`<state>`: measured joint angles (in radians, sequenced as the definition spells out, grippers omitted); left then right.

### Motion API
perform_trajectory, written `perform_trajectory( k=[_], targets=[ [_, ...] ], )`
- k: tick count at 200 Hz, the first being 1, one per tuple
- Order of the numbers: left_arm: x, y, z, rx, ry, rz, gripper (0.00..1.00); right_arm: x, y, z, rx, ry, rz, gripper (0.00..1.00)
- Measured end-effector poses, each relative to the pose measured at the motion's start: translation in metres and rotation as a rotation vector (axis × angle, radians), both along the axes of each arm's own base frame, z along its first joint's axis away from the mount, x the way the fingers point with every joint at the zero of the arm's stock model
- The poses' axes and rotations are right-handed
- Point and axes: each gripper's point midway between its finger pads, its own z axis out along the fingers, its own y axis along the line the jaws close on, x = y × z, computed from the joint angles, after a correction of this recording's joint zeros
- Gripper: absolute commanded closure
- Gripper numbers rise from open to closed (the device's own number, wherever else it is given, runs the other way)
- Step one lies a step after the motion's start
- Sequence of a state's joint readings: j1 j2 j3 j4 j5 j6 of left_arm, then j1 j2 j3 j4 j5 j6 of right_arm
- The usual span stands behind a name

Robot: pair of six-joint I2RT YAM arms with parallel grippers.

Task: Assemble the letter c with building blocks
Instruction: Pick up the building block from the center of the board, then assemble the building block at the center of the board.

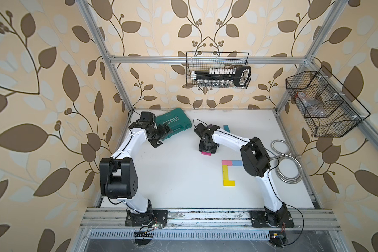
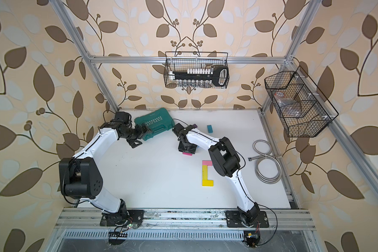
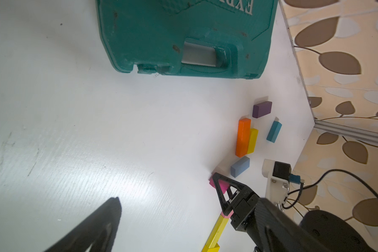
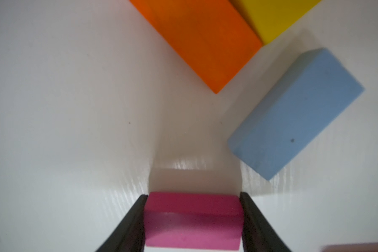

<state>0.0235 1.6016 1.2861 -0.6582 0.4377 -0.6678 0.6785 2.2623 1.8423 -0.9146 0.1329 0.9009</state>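
A: Closest in, right wrist view: magenta block (image 4: 192, 227), low at the white counter (image 4: 63, 131). The right pincer (image 4: 193, 197) has a finger tight against each of two opposite sides, so it is closed on the block. Lifted or resting, cannot tell.

B: Arm pose?

A: Right arm (image 1: 227, 137): elbow raised, forearm reaching to mid-counter, wrist pointing straight down. Left arm (image 1: 129, 141): elbow high, forearm stretched toward the far left corner. Left pincer (image 1: 160, 137) points down at a slant, jaws spread wide, nothing in them, tips at the edge of the green case (image 1: 174, 123).

B: Block count?

A: Ten. Four are joined beside the right elbow. Pink block (image 1: 226, 162) and light blue block (image 1: 237, 163) lie end to end. Yellow block (image 1: 225, 172) runs from the pink toward the robot, and second yellow block (image 1: 229, 182) lies across its near end. Six are loose: the magenta; orange block (image 3: 243, 137) side by side with third yellow block (image 3: 252, 140), touching; second light blue block (image 3: 240, 167); purple block (image 3: 261, 109); teal block (image 3: 273, 131).

B: Obstructions?

A: In both top views the right forearm covers the orange, third yellow and second light blue. Metal hose (image 1: 286, 161) is coiled at the counter's right edge. Back wire basket (image 1: 217, 69) and side wire basket (image 1: 323, 102) hang on the walls.
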Motion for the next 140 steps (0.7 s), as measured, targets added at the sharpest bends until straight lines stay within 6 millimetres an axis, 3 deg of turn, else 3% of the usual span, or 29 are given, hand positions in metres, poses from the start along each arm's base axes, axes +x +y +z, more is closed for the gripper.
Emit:
perform_trajectory(
  k=[16, 43, 58, 74, 93, 140],
  targets=[
    [0.000, -0.001, 0.001, -0.005, 0.000, -0.003, 0.01, -0.004, -0.003, 0.020, 0.018, -0.025, 0.025, 0.58],
    [-0.005, -0.005, 0.008, -0.025, -0.014, -0.016, 0.01, -0.017, -0.014, 0.075, 0.068, -0.124, 0.080, 0.58],
    [-0.011, -0.008, 0.013, -0.041, -0.023, -0.026, 0.01, -0.032, -0.030, 0.108, 0.089, -0.192, 0.108, 0.58],
    [-0.018, -0.012, 0.019, -0.058, -0.036, -0.039, 0.01, -0.053, -0.053, 0.128, 0.095, -0.241, 0.121, 0.58],
    [-0.029, -0.020, 0.024, -0.076, -0.046, -0.062, 0.01, -0.079, -0.085, 0.130, 0.080, -0.257, 0.116, 0.58],
    [-0.062, -0.062, 0.031, -0.097, -0.053, -0.189, 0.01, -0.141, -0.171, 0.100, 0.007, -0.202, 0.048, 0.58]
  ],
)
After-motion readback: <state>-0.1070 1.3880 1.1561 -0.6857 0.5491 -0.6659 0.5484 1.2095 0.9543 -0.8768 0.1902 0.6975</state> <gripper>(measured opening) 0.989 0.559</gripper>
